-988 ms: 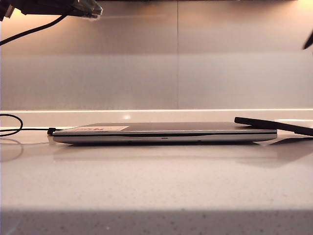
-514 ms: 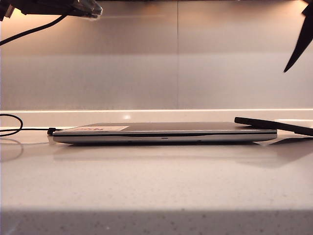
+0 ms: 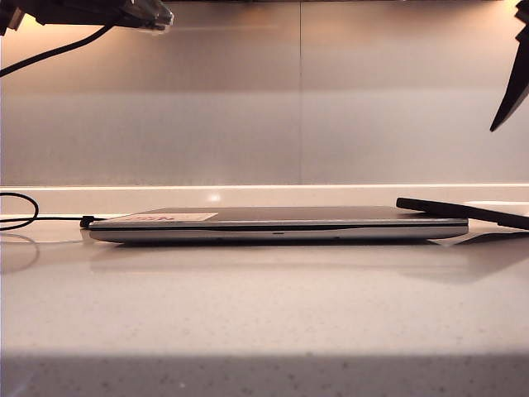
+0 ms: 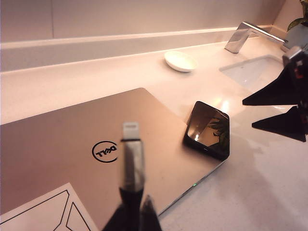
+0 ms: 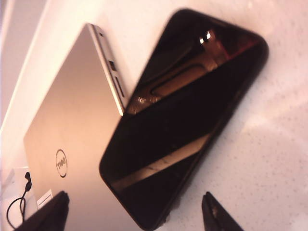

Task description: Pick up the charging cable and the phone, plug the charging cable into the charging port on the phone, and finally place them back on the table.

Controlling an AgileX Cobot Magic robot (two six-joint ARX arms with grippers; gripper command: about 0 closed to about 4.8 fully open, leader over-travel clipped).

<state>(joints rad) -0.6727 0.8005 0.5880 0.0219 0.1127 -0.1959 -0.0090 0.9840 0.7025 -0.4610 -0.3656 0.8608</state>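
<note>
My left gripper [image 4: 137, 214] is shut on the charging cable, whose silver plug [image 4: 131, 155] sticks out over the laptop lid. In the exterior view this gripper [image 3: 157, 15] hangs high at the top left, the black cable [image 3: 50, 54] trailing from it. The phone [image 5: 183, 115] [image 4: 208, 129] is a glossy black slab, one end propped on the laptop's corner and the other on the table [image 3: 264, 306]; it shows edge-on [image 3: 463, 212] at the right. My right gripper [image 5: 134, 204] hovers above the phone, open wide, one finger [image 3: 512, 91] showing at the upper right.
A closed silver Dell laptop [image 3: 273, 225] [image 4: 72, 139] fills the middle, with a white outlined sheet [image 4: 43, 211] on its lid. Another thin black cable [image 3: 16, 219] loops at its left end. A white dish [image 4: 179, 61], a sink [image 4: 250, 71] and a tap [image 4: 245, 36] lie beyond.
My right gripper has opened wide and its finger has dropped into the exterior view at the upper right. The left gripper, cable, phone and laptop have stayed put.
</note>
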